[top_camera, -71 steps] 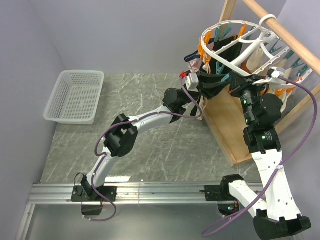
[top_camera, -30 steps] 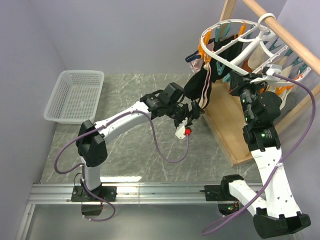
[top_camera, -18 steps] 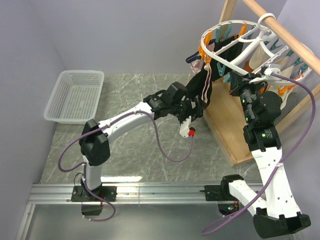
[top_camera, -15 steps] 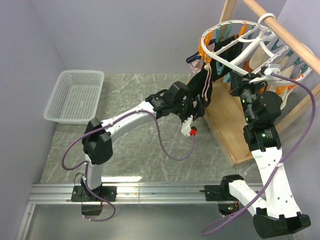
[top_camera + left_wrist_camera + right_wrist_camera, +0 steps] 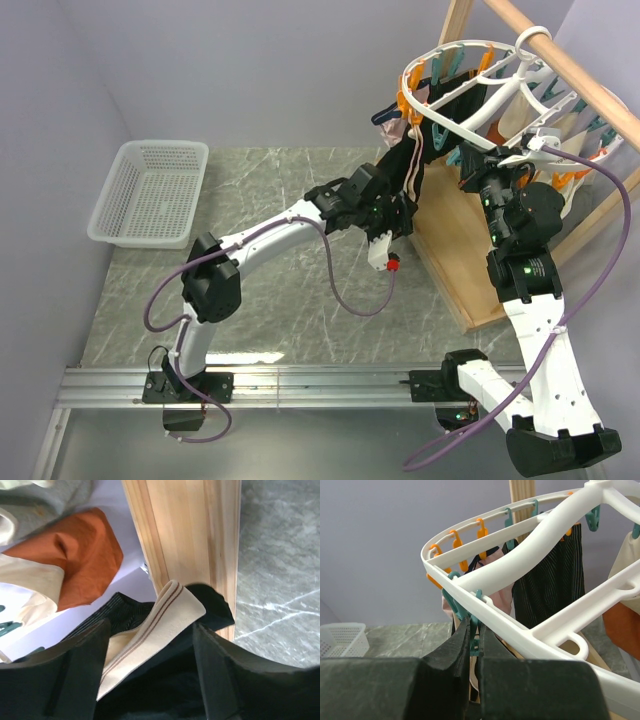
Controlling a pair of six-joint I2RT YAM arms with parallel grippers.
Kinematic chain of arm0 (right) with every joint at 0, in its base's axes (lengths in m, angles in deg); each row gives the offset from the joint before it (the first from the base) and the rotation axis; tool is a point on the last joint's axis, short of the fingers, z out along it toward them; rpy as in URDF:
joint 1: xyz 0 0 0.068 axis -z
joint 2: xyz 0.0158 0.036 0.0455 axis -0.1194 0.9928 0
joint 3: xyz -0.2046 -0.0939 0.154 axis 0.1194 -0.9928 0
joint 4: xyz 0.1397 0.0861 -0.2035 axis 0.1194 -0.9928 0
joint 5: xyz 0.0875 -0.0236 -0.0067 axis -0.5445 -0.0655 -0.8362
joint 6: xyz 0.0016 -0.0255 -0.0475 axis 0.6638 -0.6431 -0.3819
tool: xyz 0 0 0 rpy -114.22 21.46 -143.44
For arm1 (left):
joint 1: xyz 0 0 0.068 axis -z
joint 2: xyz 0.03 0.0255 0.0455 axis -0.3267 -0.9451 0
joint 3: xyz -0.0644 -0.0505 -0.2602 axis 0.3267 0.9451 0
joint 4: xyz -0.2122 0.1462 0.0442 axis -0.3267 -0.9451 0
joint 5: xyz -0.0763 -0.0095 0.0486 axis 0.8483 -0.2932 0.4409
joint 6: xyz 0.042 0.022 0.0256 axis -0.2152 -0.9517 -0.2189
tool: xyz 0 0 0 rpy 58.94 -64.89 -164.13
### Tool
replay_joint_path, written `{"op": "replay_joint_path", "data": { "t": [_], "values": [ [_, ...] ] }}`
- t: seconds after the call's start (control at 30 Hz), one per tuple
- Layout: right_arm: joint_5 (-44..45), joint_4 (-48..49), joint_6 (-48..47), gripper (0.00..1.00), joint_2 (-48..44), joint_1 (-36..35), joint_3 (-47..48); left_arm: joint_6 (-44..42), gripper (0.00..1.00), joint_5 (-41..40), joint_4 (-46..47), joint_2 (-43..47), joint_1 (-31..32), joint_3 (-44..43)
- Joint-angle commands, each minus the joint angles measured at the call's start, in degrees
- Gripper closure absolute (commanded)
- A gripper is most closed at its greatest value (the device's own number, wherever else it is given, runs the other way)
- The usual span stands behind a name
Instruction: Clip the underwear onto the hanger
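The black underwear (image 5: 397,172) with its tan waistband (image 5: 155,625) hangs from the left side of the round white hanger (image 5: 455,128). My left gripper (image 5: 398,212) is at the garment's lower part. It is open, and the waistband and black fabric (image 5: 160,680) lie between its wide-apart fingers (image 5: 75,670). My right gripper (image 5: 470,178) sits under the hanger's rim (image 5: 540,535) and is shut on a teal clip (image 5: 476,636). More orange and teal clips (image 5: 481,530) dangle along the ring.
A white mesh basket (image 5: 150,190) stands at the back left. The wooden rod (image 5: 570,70) carries the hanger, with a wooden post (image 5: 185,535) and base board (image 5: 455,240) close behind the underwear. Rust-brown (image 5: 75,555) and cream (image 5: 30,585) garments hang nearby.
My left arm dropped away from the hanger, down to the hanging underwear, and its jaws have opened wider. The right arm has stayed put.
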Motion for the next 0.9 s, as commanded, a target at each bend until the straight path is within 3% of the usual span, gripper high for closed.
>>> {"op": "replay_joint_path", "data": {
  "t": [0.0,0.17,0.27,0.3,0.4,0.47,0.5,0.73,0.87],
  "values": [
    [-4.56,-1.48,-0.61,1.00,-0.36,-0.25,1.00,-3.05,0.30,-3.31,-2.50,-1.55,0.27,-4.22],
    [-4.64,-1.39,-0.61,1.00,-0.80,-0.25,0.56,-3.22,0.33,-4.98,-3.48,-2.26,0.18,-6.42],
    [-4.73,-1.30,-0.70,1.00,-0.97,-0.33,0.38,-3.57,0.52,-5.86,-3.82,-2.26,0.18,-6.68],
    [-4.73,-1.30,-0.62,1.00,-0.89,-0.25,0.38,-3.58,0.64,-6.04,-3.91,-2.26,0.18,-6.94],
    [-4.64,-1.21,-0.53,1.00,-0.89,-0.16,0.38,-2.70,0.83,-5.52,-5.40,-2.70,0.27,-8.87],
    [-4.64,-0.86,-0.61,1.00,-0.97,-0.25,0.29,-1.21,0.90,-4.64,-6.63,-3.05,0.18,-10.63],
    [-4.73,-0.86,-0.61,1.00,-0.97,-0.25,0.29,-0.16,1.00,-4.03,-6.38,-3.05,0.18,-11.07],
    [-4.47,-0.42,-0.61,1.00,-0.98,-0.25,0.20,11.00,1.00,3.53,-6.82,-2.35,-0.70,-14.59],
    [-4.38,-0.25,-0.61,1.00,-1.24,-0.25,0.11,23.72,1.00,7.32,3.08,1.06,-1.75,-10.92]
  ]
}}
